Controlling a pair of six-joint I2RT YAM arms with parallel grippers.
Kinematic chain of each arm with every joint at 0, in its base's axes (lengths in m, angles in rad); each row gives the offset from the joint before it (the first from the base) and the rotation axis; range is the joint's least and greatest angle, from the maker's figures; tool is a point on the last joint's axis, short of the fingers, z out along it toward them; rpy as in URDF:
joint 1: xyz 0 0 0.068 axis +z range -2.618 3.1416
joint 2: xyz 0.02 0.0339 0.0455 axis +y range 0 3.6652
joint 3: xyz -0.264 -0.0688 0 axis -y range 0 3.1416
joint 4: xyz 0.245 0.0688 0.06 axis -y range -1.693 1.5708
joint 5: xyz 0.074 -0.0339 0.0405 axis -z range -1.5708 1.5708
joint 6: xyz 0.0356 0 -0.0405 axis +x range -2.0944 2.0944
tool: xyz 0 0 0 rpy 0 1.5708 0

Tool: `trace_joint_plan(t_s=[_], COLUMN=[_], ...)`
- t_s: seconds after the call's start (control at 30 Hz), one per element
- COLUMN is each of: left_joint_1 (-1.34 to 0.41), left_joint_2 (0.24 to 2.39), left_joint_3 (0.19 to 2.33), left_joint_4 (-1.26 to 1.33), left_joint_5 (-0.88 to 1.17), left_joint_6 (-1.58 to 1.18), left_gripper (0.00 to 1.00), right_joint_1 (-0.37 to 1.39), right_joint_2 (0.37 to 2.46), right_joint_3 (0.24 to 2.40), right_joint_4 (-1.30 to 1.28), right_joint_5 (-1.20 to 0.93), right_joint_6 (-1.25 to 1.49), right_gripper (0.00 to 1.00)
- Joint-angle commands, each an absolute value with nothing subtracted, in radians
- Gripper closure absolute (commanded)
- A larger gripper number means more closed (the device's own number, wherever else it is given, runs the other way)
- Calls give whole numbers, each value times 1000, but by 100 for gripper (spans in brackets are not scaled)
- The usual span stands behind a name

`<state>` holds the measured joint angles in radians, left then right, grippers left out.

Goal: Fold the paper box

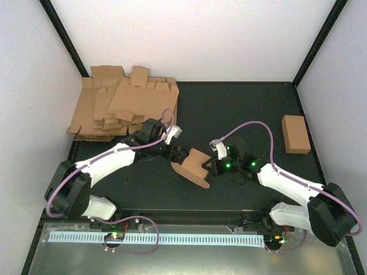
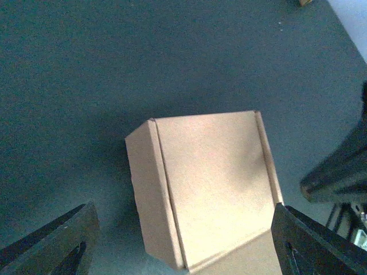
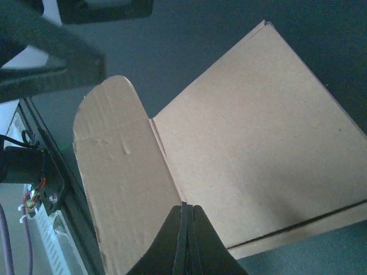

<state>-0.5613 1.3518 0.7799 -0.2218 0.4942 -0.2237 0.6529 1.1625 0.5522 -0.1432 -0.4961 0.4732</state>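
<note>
The paper box (image 1: 195,165) lies partly folded at the table's middle, with a rounded flap spread toward the near edge. My left gripper (image 1: 178,156) is at its left side. In the left wrist view the box (image 2: 206,183) sits between the wide-open fingers (image 2: 312,246), and the right finger is at the box's edge. My right gripper (image 1: 211,167) is at the box's right side. In the right wrist view its fingers (image 3: 184,235) are shut together, tips against the box (image 3: 258,143) by the crease of the rounded flap (image 3: 117,172). They hold nothing that I can see.
A thick heap of flat cardboard blanks (image 1: 123,109) lies at the back left. A smooth closed cardboard brick (image 1: 296,134) sits at the right. A white slotted rail (image 1: 155,238) runs along the near edge. Black frame posts stand at the back corners.
</note>
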Motion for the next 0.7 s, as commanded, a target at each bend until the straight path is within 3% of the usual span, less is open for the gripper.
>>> trace_joint_plan(t_s=[0.0,0.07,0.2,0.5,0.67], left_joint_1=[-548,-544,-536,-535,-531], left_joint_2=[1462,1511,1611,1756,1687], left_joint_3=[888,897,911,932,909], left_joint_4=[-340,-342,-346,-366,-337], left_joint_5=[498,503,524,563,559], left_joint_6=[-158,-155,-155,-144,-168], left_gripper=[16,26,35,41,40], right_joint_1=[650,650,650,650,650], right_joint_2=[1162,1160,1154,1137,1120], right_joint_3=[552,545,533,526,532], right_joint_4=[-161,-155,-153,-166,-183], right_joint_5=[-474,-473,-469,-443,-430], right_joint_6=[463,466,467,459,448], right_gripper=[98,98,98,98,98])
